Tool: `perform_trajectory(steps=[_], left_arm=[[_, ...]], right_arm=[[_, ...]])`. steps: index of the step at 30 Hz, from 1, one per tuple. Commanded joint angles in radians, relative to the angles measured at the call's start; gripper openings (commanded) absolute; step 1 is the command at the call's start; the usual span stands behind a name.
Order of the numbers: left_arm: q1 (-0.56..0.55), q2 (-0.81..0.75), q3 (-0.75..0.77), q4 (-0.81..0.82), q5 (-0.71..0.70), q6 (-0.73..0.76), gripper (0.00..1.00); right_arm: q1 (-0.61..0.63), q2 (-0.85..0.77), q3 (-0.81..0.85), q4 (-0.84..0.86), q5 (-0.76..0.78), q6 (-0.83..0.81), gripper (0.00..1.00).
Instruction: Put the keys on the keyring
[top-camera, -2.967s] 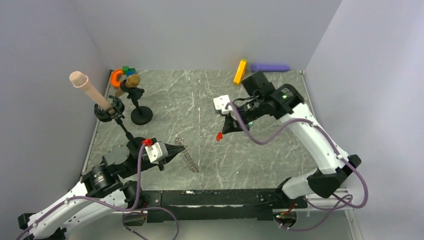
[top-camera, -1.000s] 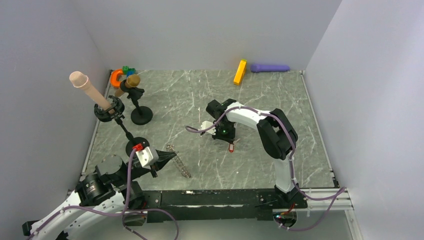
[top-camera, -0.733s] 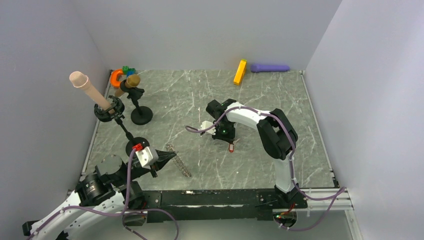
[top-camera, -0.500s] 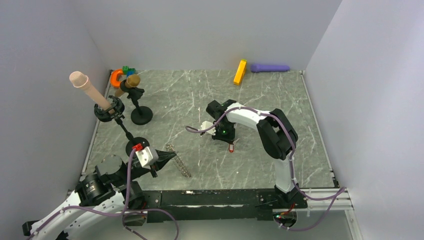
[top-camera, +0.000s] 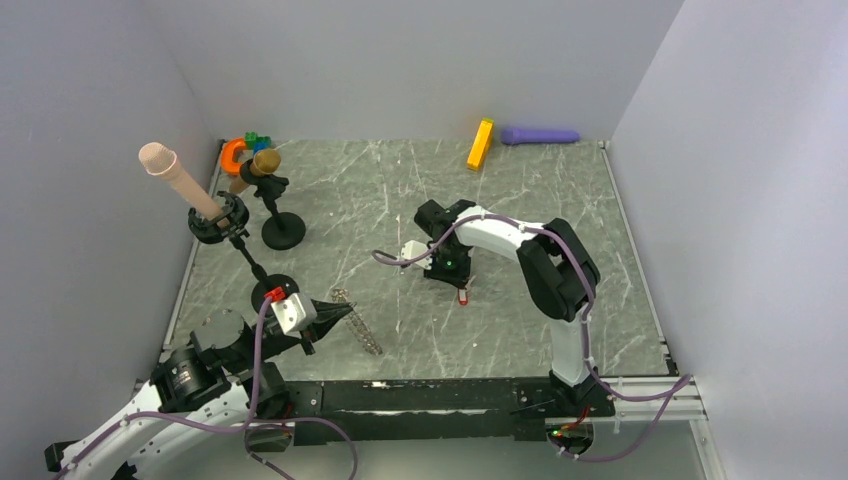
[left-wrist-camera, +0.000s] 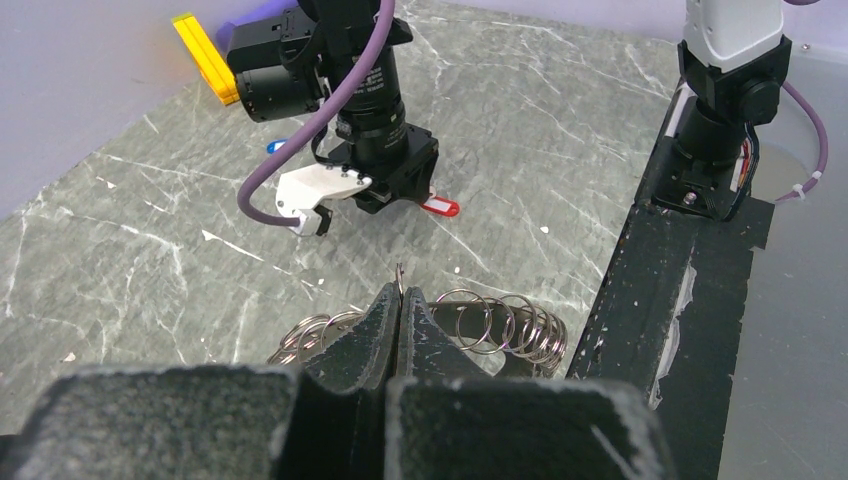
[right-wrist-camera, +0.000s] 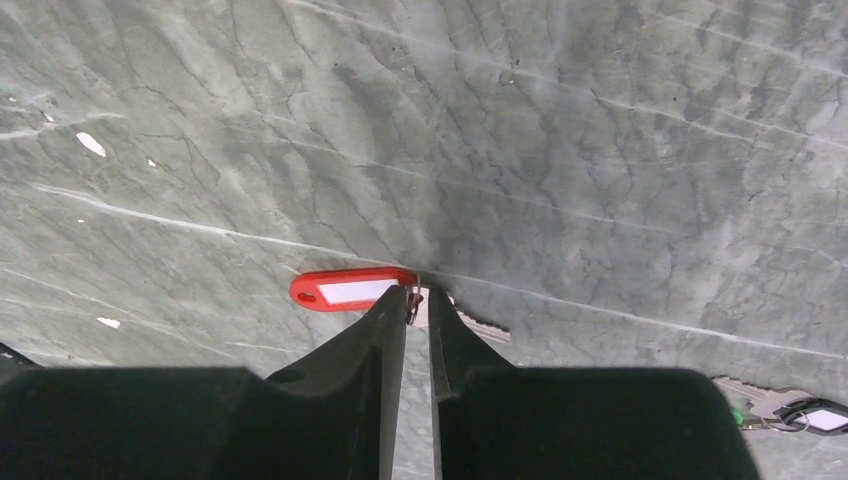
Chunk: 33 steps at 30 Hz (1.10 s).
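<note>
The left fingers are pinched tight on a wire of the keyring. Its silver loops fan out to either side of the tips, near the front edge of the surface; from above it reads only as a thin chain. The right fingers stand a narrow slit apart, tips down at the ring end of the red key, which lies flat mid-surface. Whether they touch it I cannot tell. Only the right wrist view catches a dark-edged key at its corner, and only the left wrist view shows a blue key farther back.
</note>
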<state>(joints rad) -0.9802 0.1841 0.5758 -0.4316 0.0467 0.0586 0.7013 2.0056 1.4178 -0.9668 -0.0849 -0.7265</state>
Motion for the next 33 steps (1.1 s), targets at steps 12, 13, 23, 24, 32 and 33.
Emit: perform_trajectory(steps=[12,13,23,24,32,33], left_arm=[[0.003,0.01,0.018,0.06,-0.005,-0.005,0.0],[0.003,0.009,0.019,0.062,-0.005,-0.004,0.0],[0.003,0.011,0.019,0.061,-0.006,-0.003,0.0],[0.003,0.011,0.017,0.063,-0.006,-0.003,0.0],[0.003,0.009,0.009,0.072,-0.003,-0.006,0.0],[0.003,0.008,0.007,0.072,-0.004,-0.007,0.0]], right_arm=[[-0.052,-0.112,-0.04,0.056,-0.079,0.033,0.26],[-0.058,-0.116,-0.044,0.059,-0.089,0.034,0.26],[-0.149,-0.23,-0.119,0.154,-0.268,0.059,0.31],[-0.167,-0.253,-0.141,0.178,-0.292,0.061,0.32],[-0.261,-0.484,-0.428,0.448,-0.497,-0.044,0.36],[-0.262,-0.507,-0.449,0.481,-0.508,-0.067,0.36]])
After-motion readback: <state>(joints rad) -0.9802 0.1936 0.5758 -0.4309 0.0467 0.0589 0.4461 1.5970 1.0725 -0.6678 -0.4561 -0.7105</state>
